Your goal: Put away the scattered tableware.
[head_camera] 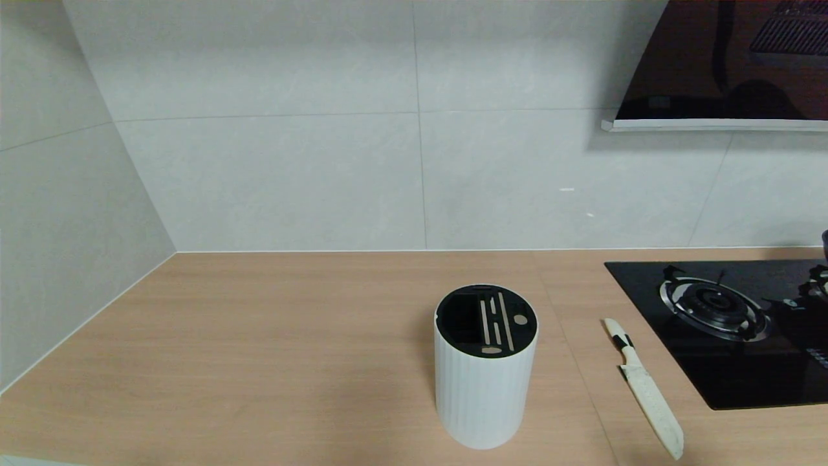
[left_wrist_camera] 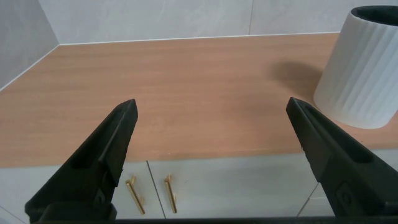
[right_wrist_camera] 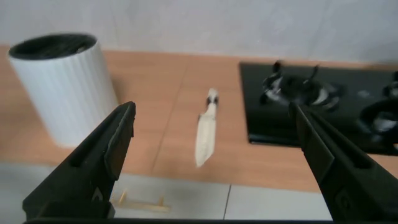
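A white ribbed cylindrical holder point(head_camera: 484, 369) with a black slotted top stands on the wooden counter; it also shows in the left wrist view point(left_wrist_camera: 364, 68) and the right wrist view point(right_wrist_camera: 65, 84). To its right, a white knife point(head_camera: 644, 387) with a black band on its handle lies flat on the counter, blade toward the front edge point(right_wrist_camera: 206, 127). My left gripper point(left_wrist_camera: 211, 109) is open, off the counter's front edge, to the left of the holder. My right gripper point(right_wrist_camera: 211, 112) is open too, in front of the counter and short of the knife. Neither holds anything.
A black gas hob point(head_camera: 731, 323) with burners fills the right of the counter, close to the knife. A range hood point(head_camera: 724, 65) hangs above it. Tiled walls close the back and left. Cabinet doors with gold handles point(left_wrist_camera: 149, 193) lie below the counter edge.
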Available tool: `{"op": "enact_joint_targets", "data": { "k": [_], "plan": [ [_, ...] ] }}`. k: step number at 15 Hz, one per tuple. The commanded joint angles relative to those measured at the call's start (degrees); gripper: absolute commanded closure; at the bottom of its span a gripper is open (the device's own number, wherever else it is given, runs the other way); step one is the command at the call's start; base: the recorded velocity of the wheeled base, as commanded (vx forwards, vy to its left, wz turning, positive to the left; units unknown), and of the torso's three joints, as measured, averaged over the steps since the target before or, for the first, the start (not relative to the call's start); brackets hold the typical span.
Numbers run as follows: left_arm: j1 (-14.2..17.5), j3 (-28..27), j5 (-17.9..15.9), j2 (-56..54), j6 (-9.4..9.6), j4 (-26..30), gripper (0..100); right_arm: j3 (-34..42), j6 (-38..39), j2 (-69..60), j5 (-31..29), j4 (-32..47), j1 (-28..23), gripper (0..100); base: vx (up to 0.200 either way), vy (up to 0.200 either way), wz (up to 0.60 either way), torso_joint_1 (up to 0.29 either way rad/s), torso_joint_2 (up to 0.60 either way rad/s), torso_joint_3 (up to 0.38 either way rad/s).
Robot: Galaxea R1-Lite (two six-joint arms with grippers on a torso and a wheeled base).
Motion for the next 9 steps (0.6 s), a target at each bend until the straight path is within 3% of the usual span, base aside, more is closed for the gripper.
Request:
{"op": "enact_joint_targets", "data": {
  "k": [1, 3, 4, 6, 9],
  "plan": [
    [0.0, 0.0, 0.0, 0.0, 0.00, 0.0, 0, -4.3, 0.0, 19.5, 0.3, -0.4, 4.3, 0, 0.000, 0.000, 0.00, 0.000, 0.00, 0.000],
    [0.0, 0.0, 0.0, 0.0, 0.00, 0.0, 0, -6.5, 0.1, 32.8, 0.1, -3.0, 7.0, 0, 0.000, 0.000, 0.00, 0.000, 0.00, 0.000],
    [0.0, 0.0, 0.0, 0.0, 0.00, 0.0, 0, -6.5, 0.1, 33.2, 0.1, -3.2, 7.0, 0, 0.000, 0.000, 0.00, 0.000, 0.00, 0.000],
    [0.0, 0.0, 0.0, 0.0, 0.00, 0.0, 0, -6.7, 0.0, 48.8, 0.1, -11.4, 7.0, 0, 0.000, 0.000, 0.00, 0.000, 0.00, 0.000],
    [0.0, 0.0, 0.0, 0.0, 0.00, 0.0, 0, -6.7, 0.1, 60.2, 0.0, -18.9, 7.0, 0, 0.000, 0.000, 0.00, 0.000, 0.00, 0.000]
  ]
}}
